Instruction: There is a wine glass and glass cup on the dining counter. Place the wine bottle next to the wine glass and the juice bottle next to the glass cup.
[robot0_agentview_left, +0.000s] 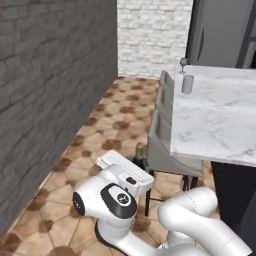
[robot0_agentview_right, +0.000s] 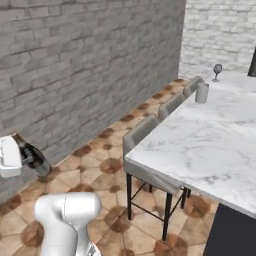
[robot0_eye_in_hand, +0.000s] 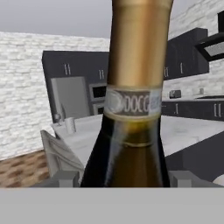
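We see the gripper clamped on the wine bottle, its jaws closed around the dark glass below the gold neck, carried over the tiled floor near the brick wall. From the right base camera the wine bottle tilts beside the white hand. Far ahead, on the far left corner of the dining counter, the wine glass stands just beyond the glass cup. Grey chairs line the counter's left side.
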